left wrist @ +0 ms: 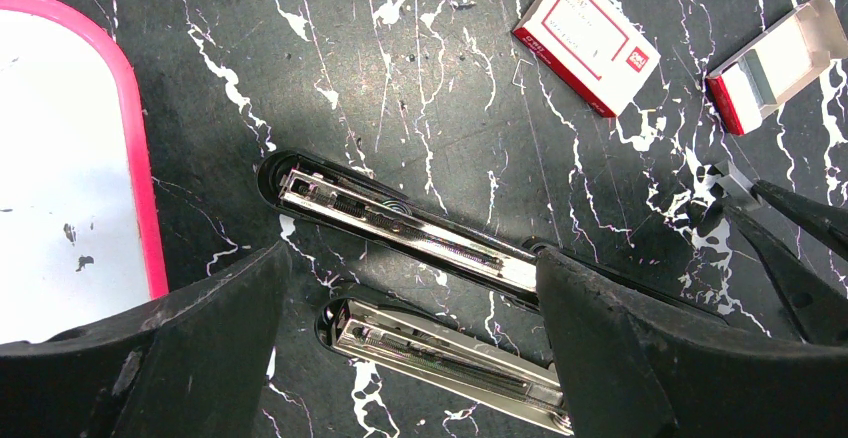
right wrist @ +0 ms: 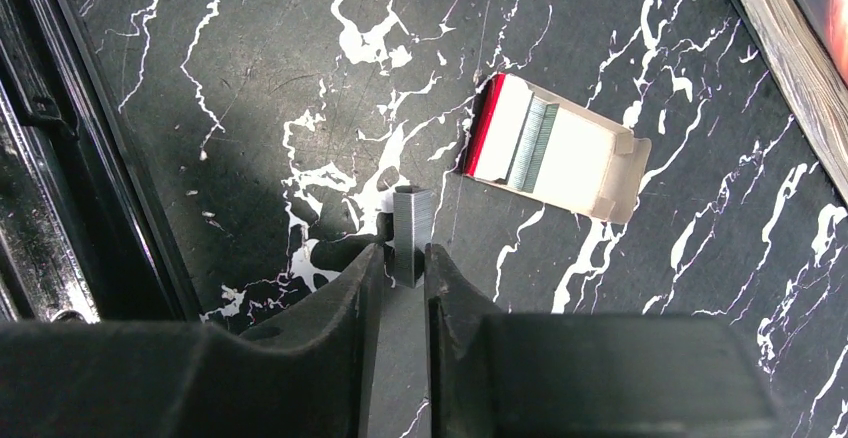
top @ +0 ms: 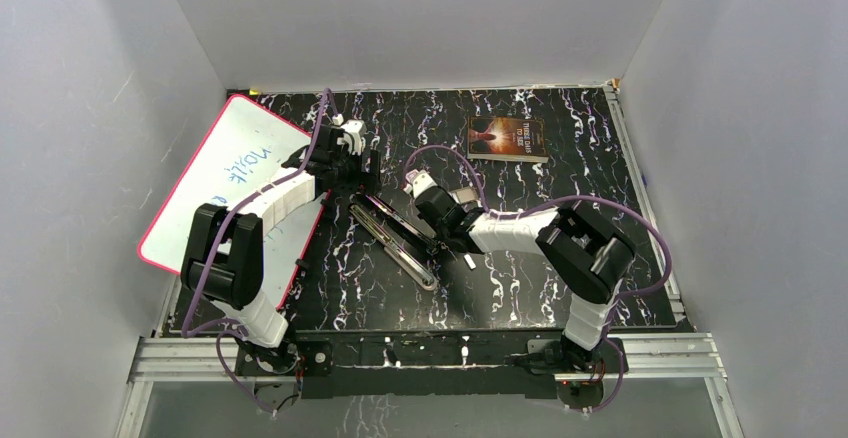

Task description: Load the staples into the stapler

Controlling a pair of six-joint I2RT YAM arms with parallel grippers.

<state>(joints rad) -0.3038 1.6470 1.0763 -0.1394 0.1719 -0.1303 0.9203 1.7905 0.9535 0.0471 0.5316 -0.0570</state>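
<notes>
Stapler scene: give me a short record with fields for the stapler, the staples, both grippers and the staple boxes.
stapler: swung open, lying flat on the table
staple strip: pinched in the right gripper, not in the stapler
left gripper: open, over the stapler, holding nothing
open staple box: on the table, more staples inside
closed staple box: red and white, near the open one
loading: not yet done

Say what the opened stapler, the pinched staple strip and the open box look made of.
Stapler: shiny metal rail, by its glints, in a black shell, probably plastic.
Staple strip: grey metal, dull sheen, fine ribbed lines.
Open box: likely thin card, matte white, folded flaps, red end.
</notes>
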